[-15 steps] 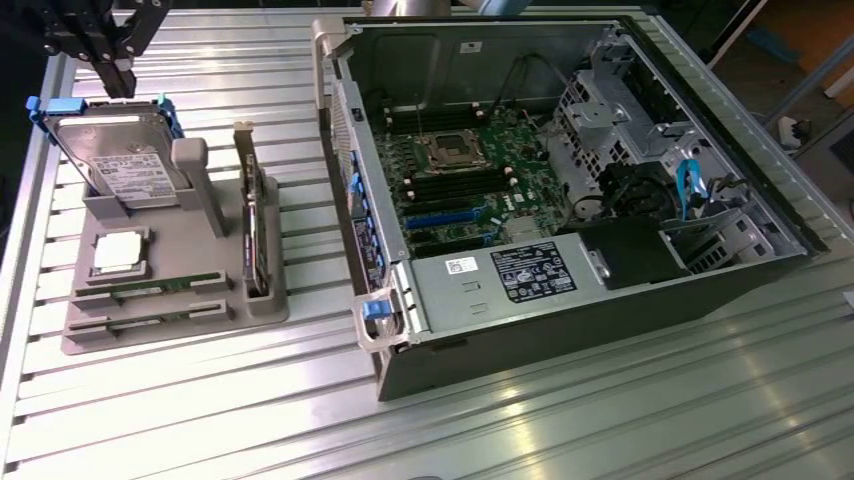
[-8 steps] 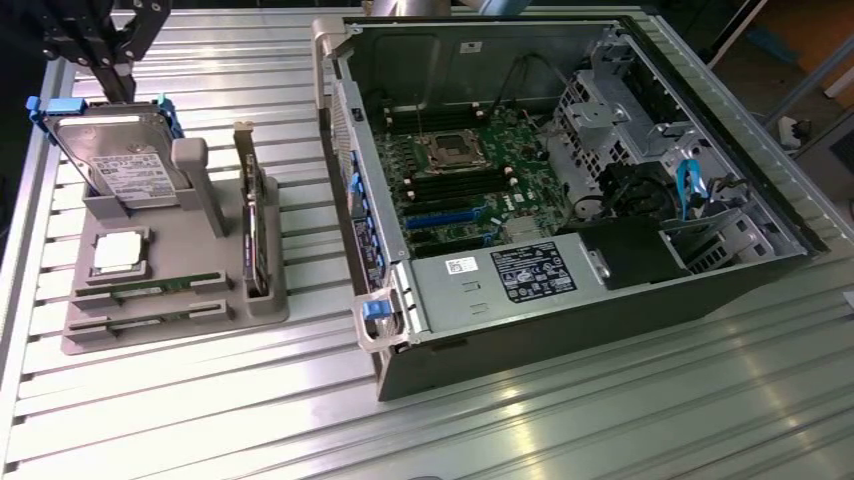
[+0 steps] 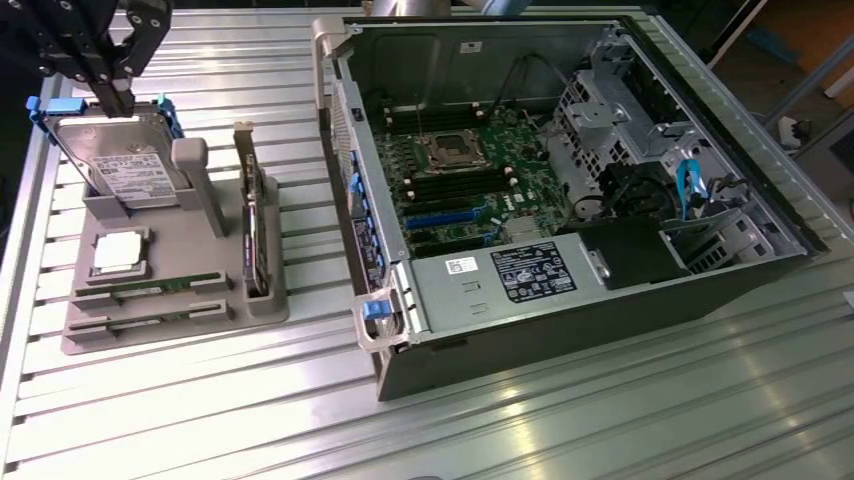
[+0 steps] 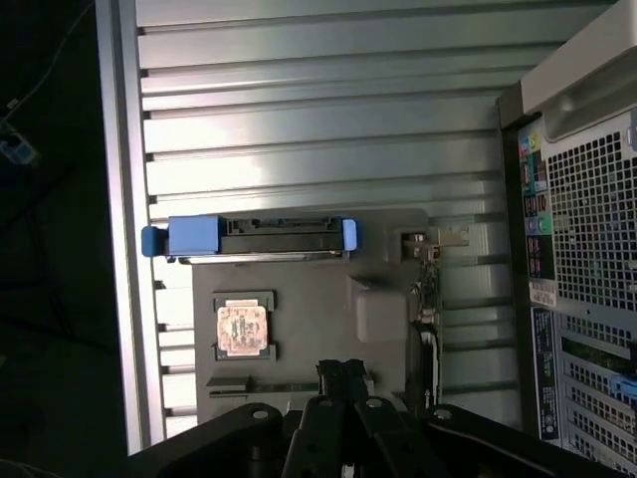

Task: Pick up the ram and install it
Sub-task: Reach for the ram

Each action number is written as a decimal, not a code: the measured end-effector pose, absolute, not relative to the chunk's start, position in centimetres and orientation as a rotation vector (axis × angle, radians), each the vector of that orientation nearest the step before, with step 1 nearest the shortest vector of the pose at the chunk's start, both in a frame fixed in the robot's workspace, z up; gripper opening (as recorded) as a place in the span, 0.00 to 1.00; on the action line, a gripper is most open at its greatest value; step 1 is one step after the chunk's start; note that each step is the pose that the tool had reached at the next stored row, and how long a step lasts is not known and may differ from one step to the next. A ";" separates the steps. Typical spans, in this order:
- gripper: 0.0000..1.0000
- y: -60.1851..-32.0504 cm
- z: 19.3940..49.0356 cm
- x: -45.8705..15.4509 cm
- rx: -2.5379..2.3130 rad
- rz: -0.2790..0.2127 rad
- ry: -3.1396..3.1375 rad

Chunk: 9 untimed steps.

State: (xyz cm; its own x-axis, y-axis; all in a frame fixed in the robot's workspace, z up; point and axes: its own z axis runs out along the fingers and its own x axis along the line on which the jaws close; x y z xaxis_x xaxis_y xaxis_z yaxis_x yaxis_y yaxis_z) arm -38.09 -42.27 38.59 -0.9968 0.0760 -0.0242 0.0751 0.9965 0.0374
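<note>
Gripper [image 3: 112, 92], jaws pinched together (holding nothing), hangs at ten o'clock in the exterior view; ram [image 3: 160, 287] lies in tray [image 3: 187, 250] at eight o'clock.

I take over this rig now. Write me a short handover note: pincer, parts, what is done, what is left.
Pincer: shut, empty, above the hard drive end of the grey holder.
Ram: lies in the holder, beside the processor, untouched.
Computer case: open, motherboard exposed.
Done: nothing yet.
Left: ram not picked up, not installed.
</note>
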 end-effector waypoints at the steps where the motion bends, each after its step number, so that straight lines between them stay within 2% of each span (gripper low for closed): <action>1: 0.11 -42.6 38.6 -38.1 0.118 0.056 3.113; 9: 0.11 -44.3 38.6 -38.1 0.118 0.048 3.113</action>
State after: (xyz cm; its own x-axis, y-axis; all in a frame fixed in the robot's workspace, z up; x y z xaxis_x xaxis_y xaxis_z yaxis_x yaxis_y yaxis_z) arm -38.10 -44.34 38.59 -0.9968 0.0759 -0.0247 0.0751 0.9967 0.0319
